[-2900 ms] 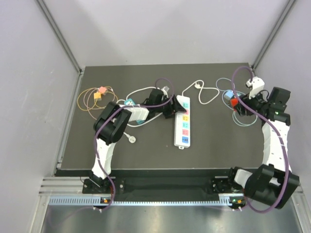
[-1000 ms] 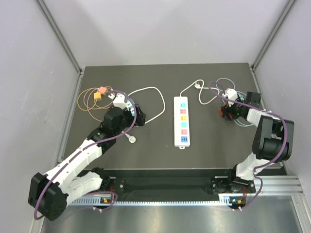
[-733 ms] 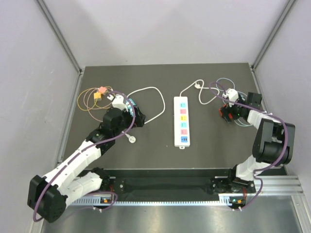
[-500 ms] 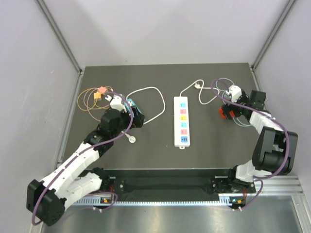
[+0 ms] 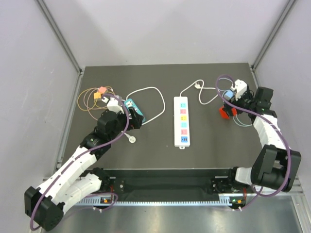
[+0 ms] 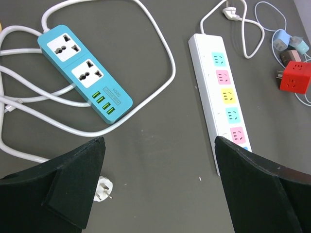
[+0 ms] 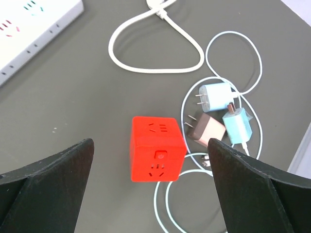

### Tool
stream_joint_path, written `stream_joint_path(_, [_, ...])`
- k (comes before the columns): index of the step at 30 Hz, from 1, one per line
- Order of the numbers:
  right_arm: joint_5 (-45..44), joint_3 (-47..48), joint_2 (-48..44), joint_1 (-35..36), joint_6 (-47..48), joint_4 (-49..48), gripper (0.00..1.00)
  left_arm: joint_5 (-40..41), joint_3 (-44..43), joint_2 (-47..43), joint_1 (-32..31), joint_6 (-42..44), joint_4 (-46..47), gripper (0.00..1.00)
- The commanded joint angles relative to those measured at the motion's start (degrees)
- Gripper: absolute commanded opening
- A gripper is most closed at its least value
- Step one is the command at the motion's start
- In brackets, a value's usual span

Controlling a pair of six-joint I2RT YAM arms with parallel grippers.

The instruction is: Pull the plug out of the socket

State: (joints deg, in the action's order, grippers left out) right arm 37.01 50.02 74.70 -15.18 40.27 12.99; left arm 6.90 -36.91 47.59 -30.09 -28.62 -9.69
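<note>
The long white power strip with pastel outlets lies in the middle of the dark table, and none of its outlets holds a plug. It also shows in the left wrist view. A loose white plug lies to its left, just below my left fingers in the wrist view. My left gripper is open and empty above the table, by the teal power strip. My right gripper is open and empty, hovering over a red cube socket.
Small blue and brown chargers with thin light-blue cable lie beside the red cube. The white strip's cord loops to its own plug at the back. Orange and pink adapters on yellow cables lie at the far left.
Earlier my left gripper was at the white strip's far end. Since then it has moved up and to the left, near the teal strip. My right gripper has shifted slightly down and left.
</note>
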Motion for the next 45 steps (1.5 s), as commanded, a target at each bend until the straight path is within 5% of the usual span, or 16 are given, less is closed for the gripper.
stream_joint_path(1, [3.24,2.28,-2.45,-0.38,-2.3,2.21,1.0,-0.83,-0.1,-0.92,0.2,-0.99,0.11,0.99])
stream_joint_path(5, [-0.09,2.01,-0.18,-0.29,-7.72,-1.91,0.95,-1.36,0.6,-1.27,0.2,-1.61,0.29,0.99])
stream_joint_path(16, [-6.95,8.25,11.17,3.66,-10.91,-2.7,0.44,-1.27,1.22,-2.33,0.2,-2.23,-0.59,0.99])
stream_joint_path(21, [-10.9,7.9,12.93,3.75,-10.74,-2.19,0.32,-1.1,1.57,-2.77,0.2,-2.14,-0.85,0.99])
stream_joint_path(45, [-10.56,1.31,5.03,3.4,-7.84,2.73,0.22,-1.01,2.63,-4.53,0.29,-2.23,-1.29,0.99])
